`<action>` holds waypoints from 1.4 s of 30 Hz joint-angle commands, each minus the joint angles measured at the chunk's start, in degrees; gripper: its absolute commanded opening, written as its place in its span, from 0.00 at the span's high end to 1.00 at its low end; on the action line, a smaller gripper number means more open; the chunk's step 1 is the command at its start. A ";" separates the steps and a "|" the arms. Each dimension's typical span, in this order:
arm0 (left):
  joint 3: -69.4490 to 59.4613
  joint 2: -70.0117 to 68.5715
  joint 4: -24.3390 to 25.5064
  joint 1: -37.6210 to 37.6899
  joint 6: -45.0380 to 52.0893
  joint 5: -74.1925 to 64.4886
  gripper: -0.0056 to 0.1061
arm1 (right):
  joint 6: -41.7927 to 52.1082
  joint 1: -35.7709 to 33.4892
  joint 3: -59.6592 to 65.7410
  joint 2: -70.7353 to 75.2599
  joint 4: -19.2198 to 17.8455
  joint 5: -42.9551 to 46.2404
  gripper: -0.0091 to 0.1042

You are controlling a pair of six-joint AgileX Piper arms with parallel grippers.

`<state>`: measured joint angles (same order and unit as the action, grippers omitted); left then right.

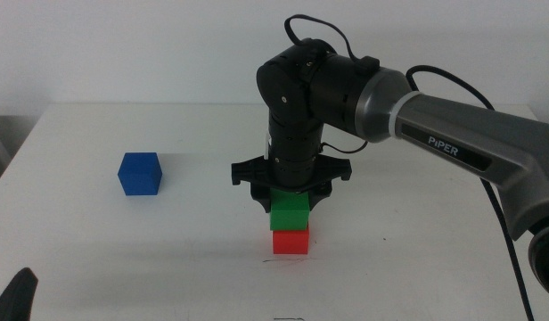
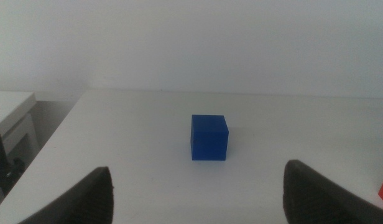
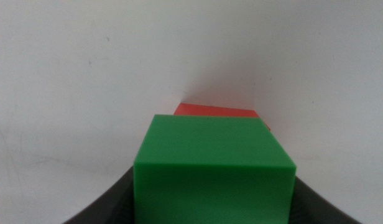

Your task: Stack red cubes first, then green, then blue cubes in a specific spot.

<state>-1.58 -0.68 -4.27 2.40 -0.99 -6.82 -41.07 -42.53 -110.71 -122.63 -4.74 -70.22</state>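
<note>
You see three cubes with matt, smooth, plastic-looking faces: the green cube (image 1: 290, 212), the red cube (image 1: 290, 242) and the blue cube (image 1: 139, 173), none throwing a sharp highlight. Your right arm (image 1: 346, 89) wears a glossy black shell at the joint that catches the light, then a satin grey sleeve, while the left gripper (image 2: 198, 193) shows jaws of dull dark plastic. The table (image 1: 96, 232) under them is smooth, matt white.
</note>
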 commanded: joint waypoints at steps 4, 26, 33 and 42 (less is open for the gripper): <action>0.03 -1.25 -0.25 -0.11 -0.53 4.64 0.11 | 0.24 -0.03 -1.64 2.54 -1.39 -2.38 0.93; 0.03 -1.25 -0.25 -0.11 -0.53 4.64 0.11 | -2.14 -0.09 -1.64 2.54 -0.71 -3.97 0.42; 0.03 -1.25 -0.25 -0.11 -0.53 4.64 0.11 | -2.09 -0.09 -1.64 3.34 -0.65 -3.97 0.35; 0.03 -1.25 -0.25 -0.11 -0.53 4.64 0.11 | 2.25 -0.03 -1.30 11.44 -0.97 -3.97 0.35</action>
<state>-1.58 -0.68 -4.27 2.40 -0.99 -6.82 -40.13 -42.53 -110.84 -117.21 -4.35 -70.22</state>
